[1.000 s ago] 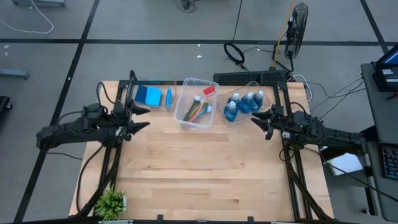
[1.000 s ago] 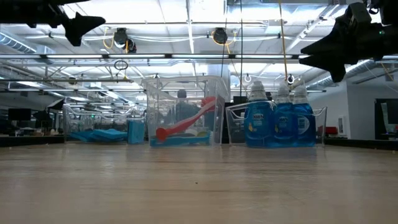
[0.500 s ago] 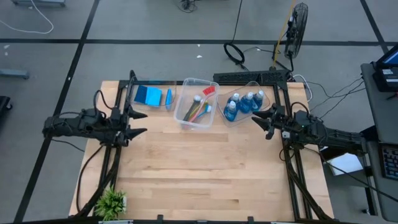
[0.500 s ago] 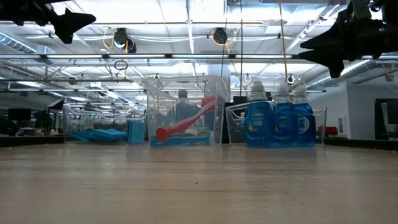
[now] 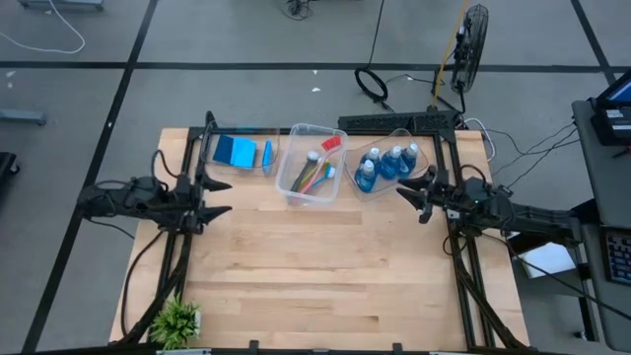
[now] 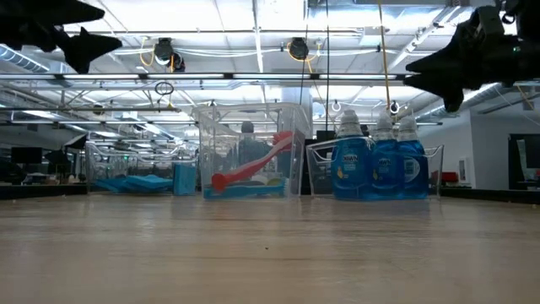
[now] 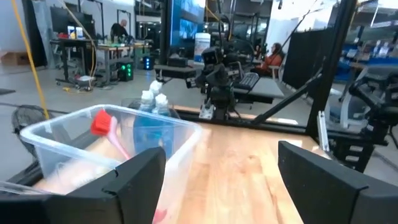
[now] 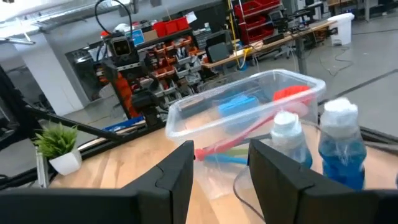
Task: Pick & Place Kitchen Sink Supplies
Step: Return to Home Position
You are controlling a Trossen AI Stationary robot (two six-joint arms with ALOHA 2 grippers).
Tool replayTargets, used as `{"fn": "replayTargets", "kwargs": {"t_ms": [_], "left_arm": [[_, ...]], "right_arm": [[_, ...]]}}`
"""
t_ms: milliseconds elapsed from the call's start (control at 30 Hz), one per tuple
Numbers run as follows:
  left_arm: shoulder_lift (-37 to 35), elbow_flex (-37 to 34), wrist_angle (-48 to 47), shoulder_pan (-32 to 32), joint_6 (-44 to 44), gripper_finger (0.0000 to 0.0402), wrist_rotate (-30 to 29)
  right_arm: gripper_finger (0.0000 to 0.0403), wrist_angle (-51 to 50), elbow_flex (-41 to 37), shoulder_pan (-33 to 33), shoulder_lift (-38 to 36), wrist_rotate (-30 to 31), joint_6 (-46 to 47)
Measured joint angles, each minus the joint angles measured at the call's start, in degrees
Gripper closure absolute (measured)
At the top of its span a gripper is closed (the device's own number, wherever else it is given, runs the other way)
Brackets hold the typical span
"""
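The supplies sit in clear bins along the far edge. Flat blue sponges (image 5: 237,150) lie at the left. Long-handled brushes (image 5: 314,170) lean in the middle bin, the red head uppermost (image 6: 283,142). Bottles of blue liquid (image 5: 386,165) stand upright at the right (image 6: 380,165). My left gripper (image 5: 225,194) hangs open over the table's left side, pointing level at the right side, nothing between its fingers (image 7: 230,186). My right gripper (image 5: 406,197) hangs open near the bottle bin, pointing left, also with nothing in it (image 8: 221,171).
A small green plant (image 5: 177,320) stands at the near left corner. The bare wooden tabletop (image 5: 325,266) stretches between the arms and the near edge. Black frame posts (image 5: 454,247) run along both sides of the table.
My left gripper has drawn back a little toward the table's left edge and sunk slightly, its arm swinging round so that it lies more squarely across the table. It stays open. The bins and supplies have not moved.
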Motion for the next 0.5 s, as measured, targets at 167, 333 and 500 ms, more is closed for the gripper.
{"fn": "replayTargets", "kwargs": {"t_ms": [167, 333, 500], "left_arm": [[0.0, -5.2, 5.9, 0.0, -2.3, 0.0103, -0.1], [0.0, -8.5, 9.8, 0.0, -4.3, 0.0097, 0.4], [0.0, -9.3, 9.9, 0.0, -5.4, 0.0087, 0.4]], "right_arm": [[0.0261, 5.7, -4.3, 0.0, 0.0, 0.0, 2.6], [0.0261, 6.5, -5.1, 0.0, 0.0, -0.1, 4.5], [0.0261, 6.4, -5.1, 0.0, -0.5, -1.3, 4.6]]}}
